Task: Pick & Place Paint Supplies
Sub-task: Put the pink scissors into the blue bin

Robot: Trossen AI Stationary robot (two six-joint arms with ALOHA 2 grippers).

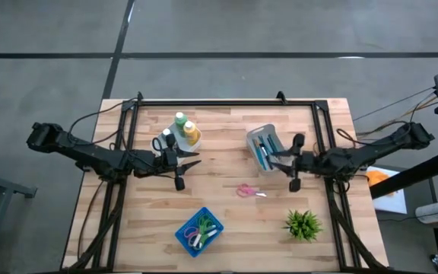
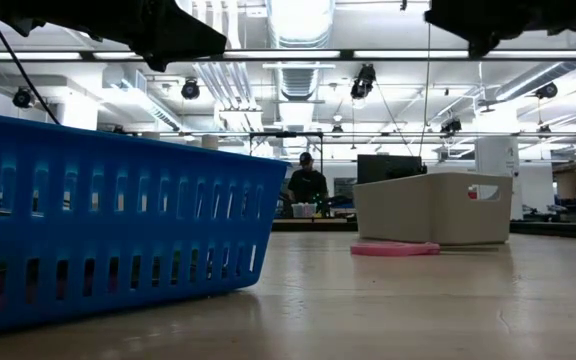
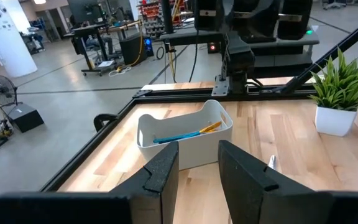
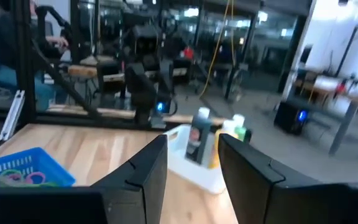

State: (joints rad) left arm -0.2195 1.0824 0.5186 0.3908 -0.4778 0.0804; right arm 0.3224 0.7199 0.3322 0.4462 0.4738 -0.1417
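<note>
Three squeeze bottles, green (image 1: 180, 120), yellow-orange (image 1: 191, 133) and dark grey (image 1: 167, 139), stand upright together at the table's far left; in the right wrist view they sit in a shallow white tray (image 4: 191, 171). Thin blue-handled brushes (image 3: 179, 135) lie inside a pale bin (image 1: 263, 143) at the far right of centre. My left gripper (image 1: 192, 160) hangs just near of the bottles, open, pointing toward the bin with nothing between its fingers (image 3: 199, 152). My right gripper (image 1: 274, 158) hangs beside the bin's near end, open and empty (image 4: 193, 144), pointing toward the bottles.
A blue basket (image 1: 200, 230) holding coloured bits sits near the front edge and fills the low view's left (image 2: 118, 220). Pink scissors (image 1: 249, 190) lie mid-table. A small potted plant (image 1: 303, 224) stands front right. A black frame rail (image 1: 226, 103) runs along the table's far side.
</note>
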